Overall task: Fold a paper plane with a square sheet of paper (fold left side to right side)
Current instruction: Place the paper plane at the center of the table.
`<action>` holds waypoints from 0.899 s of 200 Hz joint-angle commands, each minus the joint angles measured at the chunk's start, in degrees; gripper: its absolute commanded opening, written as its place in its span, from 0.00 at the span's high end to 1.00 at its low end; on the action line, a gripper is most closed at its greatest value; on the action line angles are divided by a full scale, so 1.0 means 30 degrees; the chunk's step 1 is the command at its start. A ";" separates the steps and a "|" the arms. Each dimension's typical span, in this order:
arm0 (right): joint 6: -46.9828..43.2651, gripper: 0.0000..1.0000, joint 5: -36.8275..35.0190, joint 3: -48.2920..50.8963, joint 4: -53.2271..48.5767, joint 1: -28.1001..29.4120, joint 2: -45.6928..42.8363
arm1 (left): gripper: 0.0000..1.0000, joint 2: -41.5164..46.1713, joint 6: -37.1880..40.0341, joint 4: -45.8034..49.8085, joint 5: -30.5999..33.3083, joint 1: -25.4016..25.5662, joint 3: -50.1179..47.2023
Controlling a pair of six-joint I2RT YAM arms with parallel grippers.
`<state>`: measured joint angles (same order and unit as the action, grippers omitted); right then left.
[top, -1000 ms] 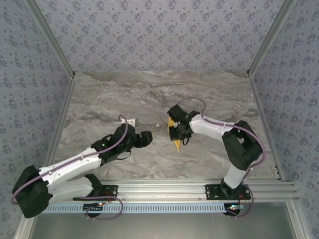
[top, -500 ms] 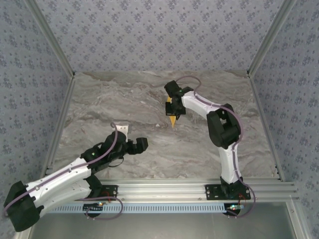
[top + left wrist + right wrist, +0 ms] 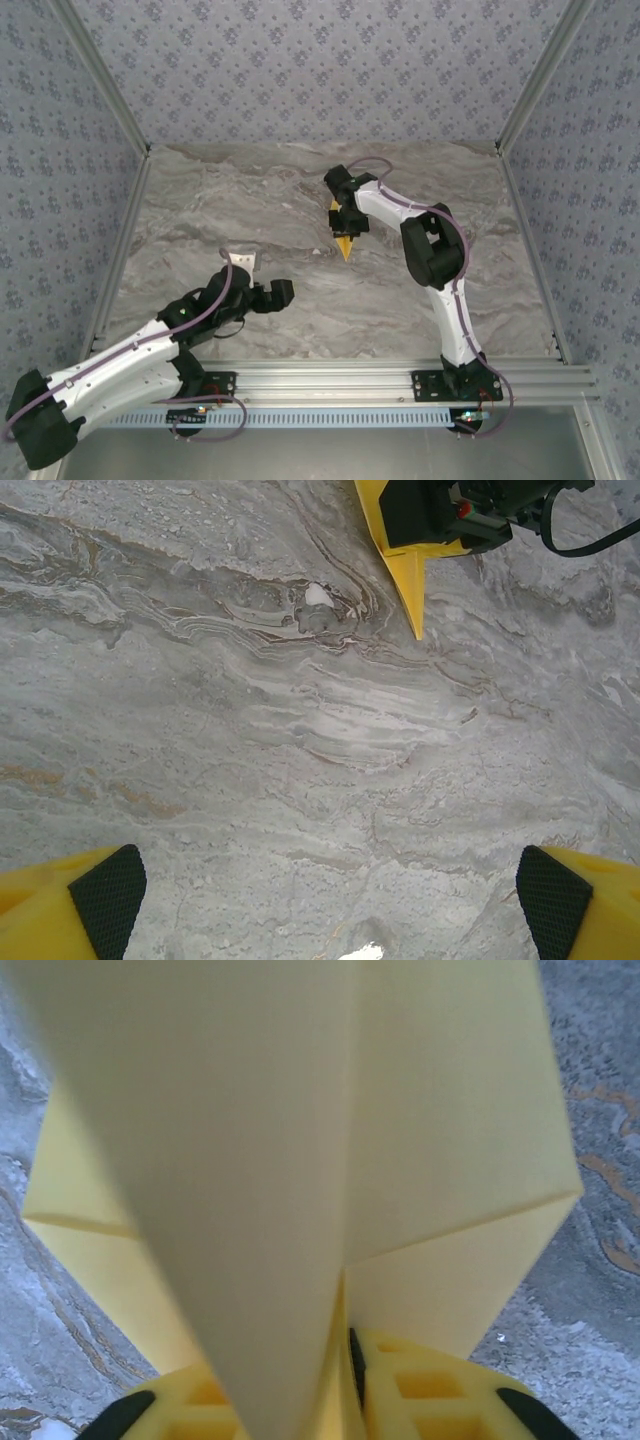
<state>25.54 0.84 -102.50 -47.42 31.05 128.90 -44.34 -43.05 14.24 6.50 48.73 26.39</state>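
**Q:** Where is the paper plane [image 3: 344,240], and which way does it point?

**A:** The top view places it over the middle of the table [image 3: 200,200], slightly toward the far half, at the tip of the right tool [image 3: 345,222]. Its long axis runs far to near. The pointed nose faces the near edge. The wide tail end sits under the right tool.

**Q:** What is the state of the right tool?

**A:** In the right wrist view the paper plane [image 3: 300,1160] extends away from the camera from between two yellow fingers [image 3: 470,1400]. The fingers stand close together with paper in the gap. A fold covers one finger's inner face, so I cannot tell whether they clamp the paper.

**Q:** And the left tool [image 3: 284,292]?

**A:** It is spread wide and holds nothing. The left wrist view shows its black pads [image 3: 108,885] at opposite lower corners with bare table between them. The tool sits toward the near edge, well apart from the plane.

**Q:** What does each view add?

**A:** The left wrist view shows the paper plane [image 3: 410,575] nose-on as a slim point aimed toward that camera, with the right tool's black body above it. I cannot tell whether the nose touches the table. The right wrist view shows the creased panels close up. The top view gives the plane's place on the table.
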 commanded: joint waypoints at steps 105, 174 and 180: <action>-0.1158 0.55 -0.2900 -0.0639 -0.3417 0.1057 -0.2518 | 0.02 0.0236 0.0523 0.0400 -0.3026 -0.5008 0.0325; -0.3817 0.21 -0.6608 0.7626 0.0380 0.0918 -1.3270 | 0.02 0.1086 0.1358 0.2181 0.0643 -1.0684 0.1921; -0.4180 0.17 -0.7315 0.8586 0.1021 0.0695 -1.4228 | 0.02 0.1173 0.1787 0.2040 0.1918 -1.0762 0.1939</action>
<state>18.46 -11.88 -85.36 -49.36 34.57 95.74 -42.63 -41.60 18.94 1.06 18.28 28.27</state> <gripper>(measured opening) 0.768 0.982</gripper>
